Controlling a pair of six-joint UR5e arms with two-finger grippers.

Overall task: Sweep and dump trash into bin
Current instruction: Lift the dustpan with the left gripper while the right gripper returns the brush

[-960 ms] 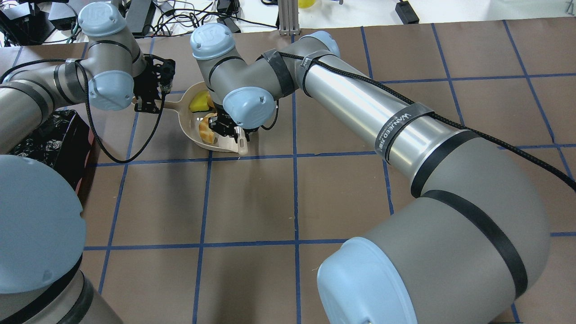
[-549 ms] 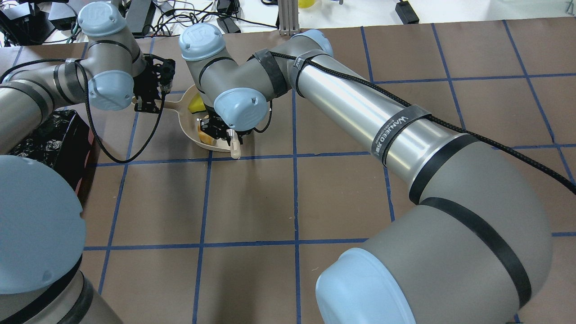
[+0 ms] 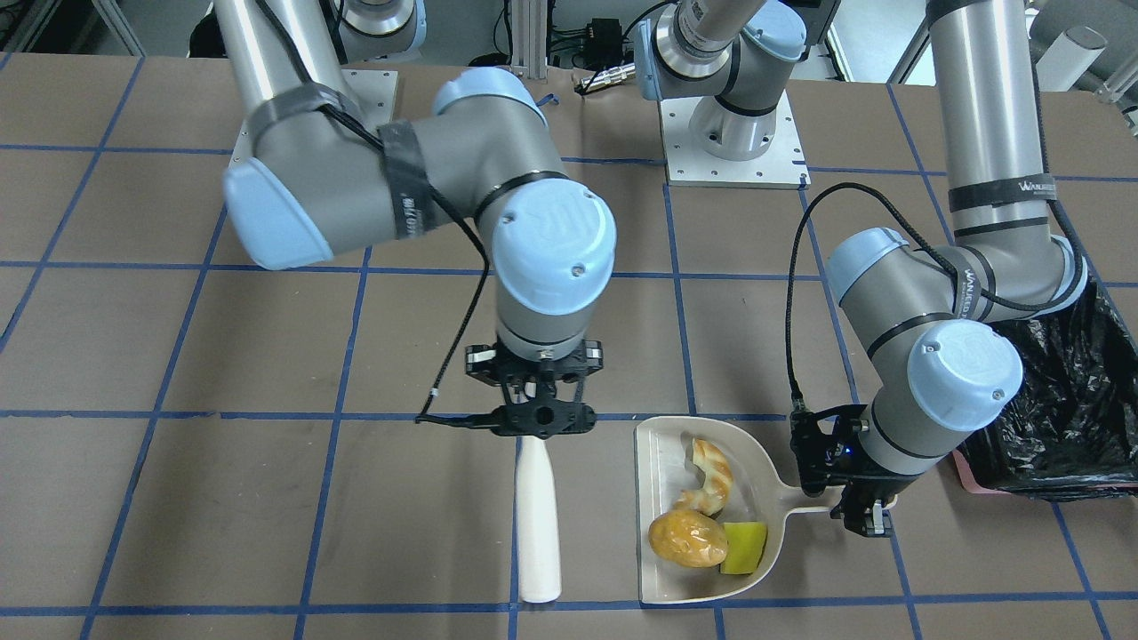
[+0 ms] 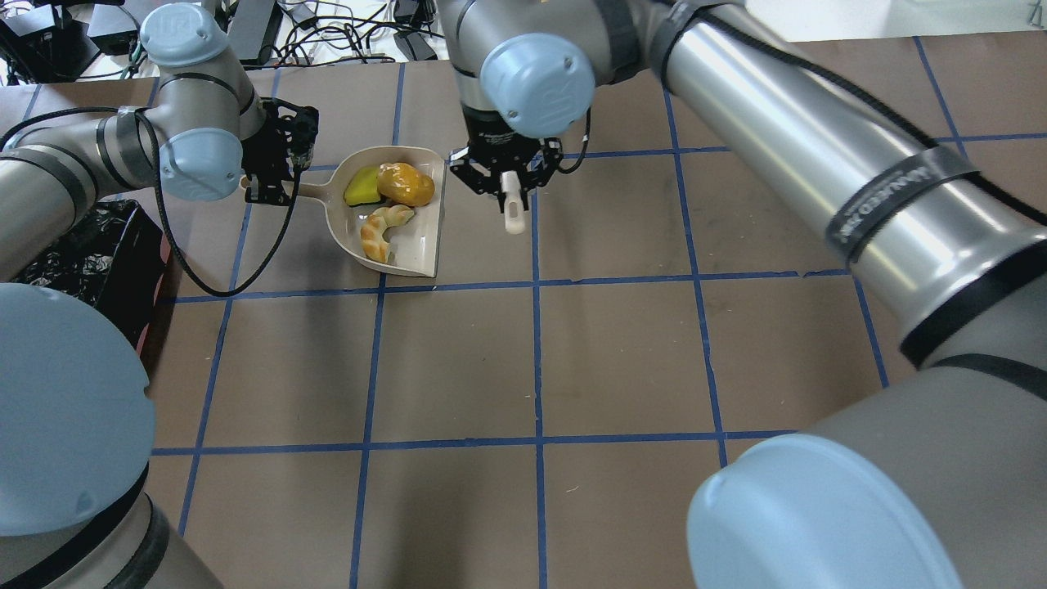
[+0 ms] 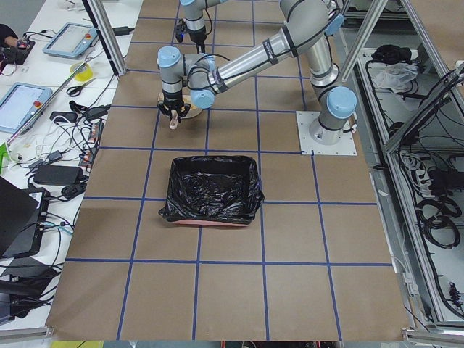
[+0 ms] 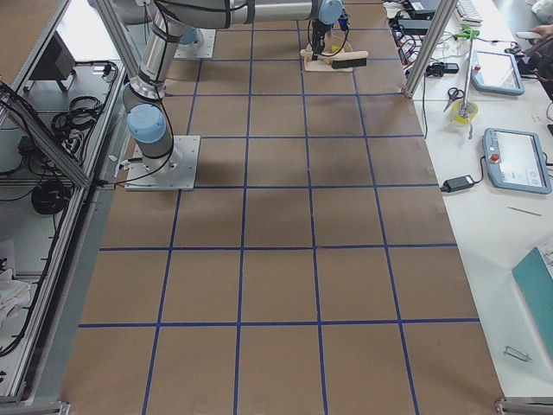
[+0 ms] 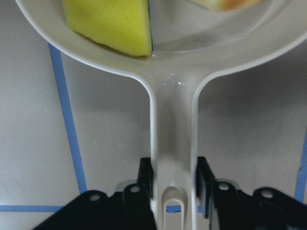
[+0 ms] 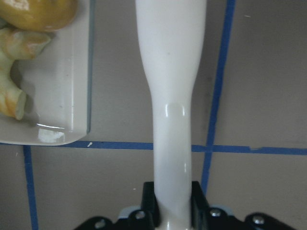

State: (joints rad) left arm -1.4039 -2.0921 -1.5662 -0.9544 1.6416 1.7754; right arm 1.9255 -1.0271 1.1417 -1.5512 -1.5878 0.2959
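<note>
- Front-facing view: right gripper, fingers clamped on the white brush handle, which hangs above the table just beside the open mouth of the beige dustpan without touching it.
- Same view: the trash lies inside the pan. The potato shape and yellow wedge touch each other at the far end, and the bread piece is nearer the robot.
- Same view: left gripper, closed on the pan's handle. The bin, lined in black, stands on the robot's left, near the pan but apart from it.
- Overhead view: half a second ago the right gripper and its wrist hung over the pan and hid most of the trash. The gripper now sits right of the pan, clear of the rim, and all three pieces show.
- Overhead view: pan, left gripper and bin are where they were.
- Left side view: bin near the camera, well apart from the pan further along the table.
- Right side view: pan and brush at the far end, too small to detail.
- Left wrist view: fingers pressed on both sides of the pan handle. The wedge rests against the pan's back wall.
- Right wrist view: fingers tight on the brush handle, with the pan's edge just left of it.
</note>
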